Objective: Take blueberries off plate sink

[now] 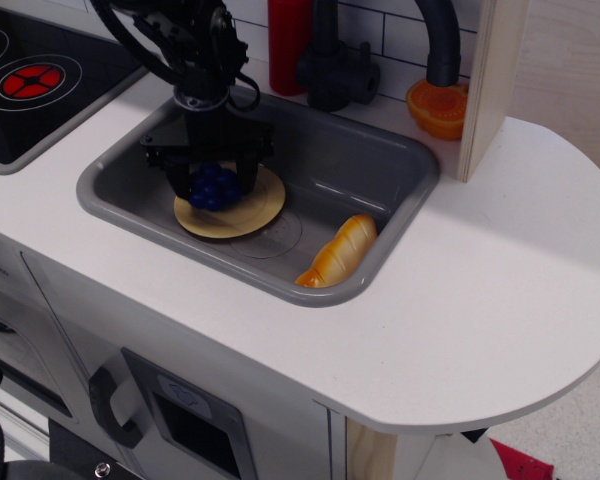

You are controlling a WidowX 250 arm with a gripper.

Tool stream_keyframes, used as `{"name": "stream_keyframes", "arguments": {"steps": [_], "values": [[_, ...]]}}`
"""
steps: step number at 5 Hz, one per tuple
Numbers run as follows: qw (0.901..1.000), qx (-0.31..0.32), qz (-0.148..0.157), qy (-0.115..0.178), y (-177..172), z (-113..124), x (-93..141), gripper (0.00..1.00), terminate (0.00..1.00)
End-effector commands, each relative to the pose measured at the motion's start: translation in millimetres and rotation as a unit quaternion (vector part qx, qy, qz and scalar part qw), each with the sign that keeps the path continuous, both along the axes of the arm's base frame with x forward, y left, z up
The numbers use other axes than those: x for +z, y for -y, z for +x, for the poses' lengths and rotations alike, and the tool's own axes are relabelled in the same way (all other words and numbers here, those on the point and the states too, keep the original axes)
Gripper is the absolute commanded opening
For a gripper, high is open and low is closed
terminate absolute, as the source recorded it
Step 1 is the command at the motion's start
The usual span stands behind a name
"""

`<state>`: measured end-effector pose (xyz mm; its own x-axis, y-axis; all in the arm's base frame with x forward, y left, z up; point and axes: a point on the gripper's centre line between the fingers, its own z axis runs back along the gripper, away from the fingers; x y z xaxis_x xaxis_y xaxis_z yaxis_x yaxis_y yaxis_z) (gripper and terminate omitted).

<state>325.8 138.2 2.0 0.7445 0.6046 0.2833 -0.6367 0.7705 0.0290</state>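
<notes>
The blueberries (216, 184), a dark-blue glossy clump, sit on the tan-yellow plate (252, 209) at the left of the grey sink (352, 160). My black gripper (213, 192) reaches straight down over the plate. Its two fingers press against the left and right sides of the clump, so it is shut on the blueberries. The clump still looks low over the plate; whether it touches the plate is hidden by the fingers.
A striped orange-yellow bread loaf (341, 250) lies at the sink's front right corner. A black faucet (332, 68) and a red bottle (289, 40) stand behind the sink. The stovetop (40, 80) is to the left, an orange half (435, 108) and a wooden post (492, 80) to the right.
</notes>
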Motion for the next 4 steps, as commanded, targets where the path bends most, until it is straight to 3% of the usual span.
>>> {"name": "stream_keyframes", "arguments": {"steps": [1,4], "values": [[0.9984,0.005,0.011,0.056,8,8,59,0.0,0.0],[0.9978,-0.033,0.008,0.056,62,26,37,0.0,0.0]]}}
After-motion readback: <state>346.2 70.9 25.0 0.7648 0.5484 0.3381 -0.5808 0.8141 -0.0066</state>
